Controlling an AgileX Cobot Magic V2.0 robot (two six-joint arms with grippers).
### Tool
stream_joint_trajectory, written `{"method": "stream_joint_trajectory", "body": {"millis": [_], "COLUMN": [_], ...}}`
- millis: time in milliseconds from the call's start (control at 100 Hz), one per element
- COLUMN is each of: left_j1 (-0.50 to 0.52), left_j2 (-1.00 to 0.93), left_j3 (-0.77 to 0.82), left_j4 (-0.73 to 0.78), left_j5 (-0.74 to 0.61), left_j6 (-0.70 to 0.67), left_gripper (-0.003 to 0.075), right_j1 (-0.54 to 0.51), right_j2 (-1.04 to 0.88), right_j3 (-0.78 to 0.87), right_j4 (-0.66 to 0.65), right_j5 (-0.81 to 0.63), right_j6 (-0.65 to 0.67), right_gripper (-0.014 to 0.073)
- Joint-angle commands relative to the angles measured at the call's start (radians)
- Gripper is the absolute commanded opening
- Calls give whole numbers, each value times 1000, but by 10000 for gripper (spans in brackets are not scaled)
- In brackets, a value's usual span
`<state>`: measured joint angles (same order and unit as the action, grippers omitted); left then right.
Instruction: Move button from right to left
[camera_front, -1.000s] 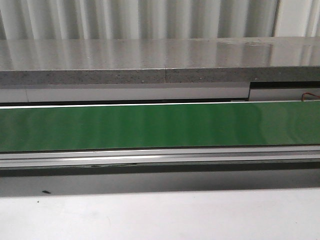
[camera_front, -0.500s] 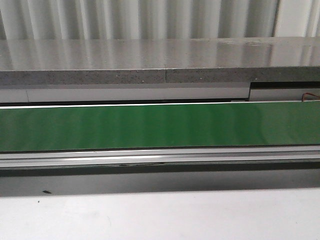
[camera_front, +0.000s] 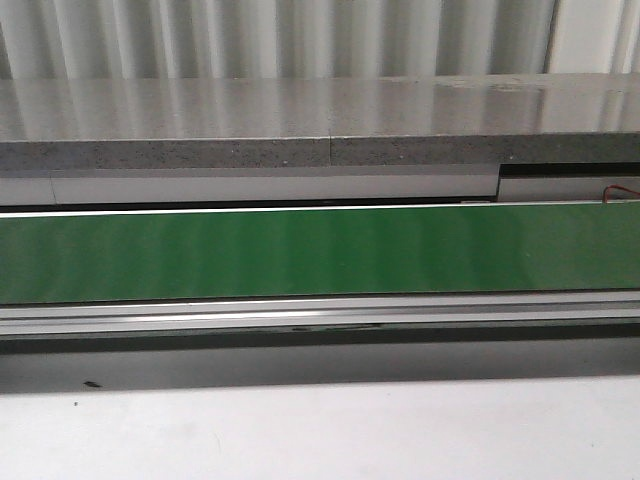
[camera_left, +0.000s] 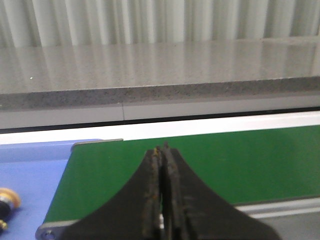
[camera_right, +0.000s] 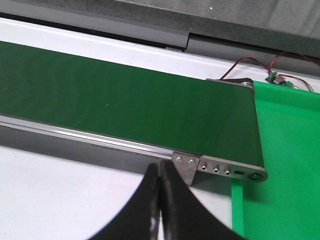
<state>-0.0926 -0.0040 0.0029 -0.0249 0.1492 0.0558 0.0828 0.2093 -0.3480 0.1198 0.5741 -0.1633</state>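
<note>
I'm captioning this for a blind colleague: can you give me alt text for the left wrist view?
The left gripper, jaws shut and empty, hangs over the near edge of a green conveyor belt. At the belt's end lies a blue surface, where a yellow-orange button shows partly at the picture's edge. A grey stone-like ledge runs behind.

Bare green belt (camera_front: 320, 252), unobstructed above.

Even bright light, glare streaks on grey counter (camera_front: 300, 110) — slightly soft

Left hand (camera_left: 161, 152) and right hand (camera_right: 160, 167) — both closed, empty.
</note>
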Motion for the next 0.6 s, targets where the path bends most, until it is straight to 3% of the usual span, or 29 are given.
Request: {"method": "stream_joint_trajectory", "body": {"millis": [0, 590], "left_j1": [13, 13], "left_j2": [-32, -32], "left_j3": [34, 38], "left_j4": [18, 18], "left_j5": [-120, -69], "left_j6": [2, 2], "left_gripper": [-21, -20], "right_j1": [-1, -1], "right_j2": [7, 7], "right_j3": [-23, -23], "right_j4": [-7, -7], "right_j5": [-74, -67], "right_j6": [-7, -7], "right_gripper": [-68, -68]}}
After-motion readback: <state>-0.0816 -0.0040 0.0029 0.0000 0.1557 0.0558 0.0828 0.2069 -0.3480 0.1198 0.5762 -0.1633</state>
